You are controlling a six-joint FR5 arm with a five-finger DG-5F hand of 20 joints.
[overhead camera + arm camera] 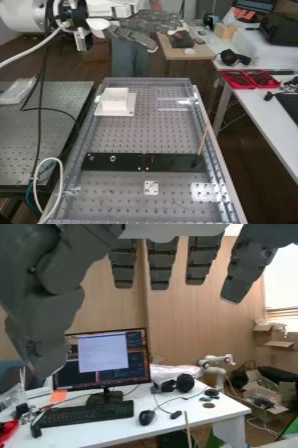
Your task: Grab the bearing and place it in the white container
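robot hand (145, 23) open, fingers apart, high above far end of bench (133, 135); white container (114, 105) well below it; bearing's pos unclear, can't tell; larger nut (113, 158) on blk bar (174, 162), nearer cam

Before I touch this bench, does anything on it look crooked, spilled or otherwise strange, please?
One thing looks slightly odd: in the high view, a thin stick stands tilted near the right end of the black bar. The white container looks upright; I see no spill or damage.
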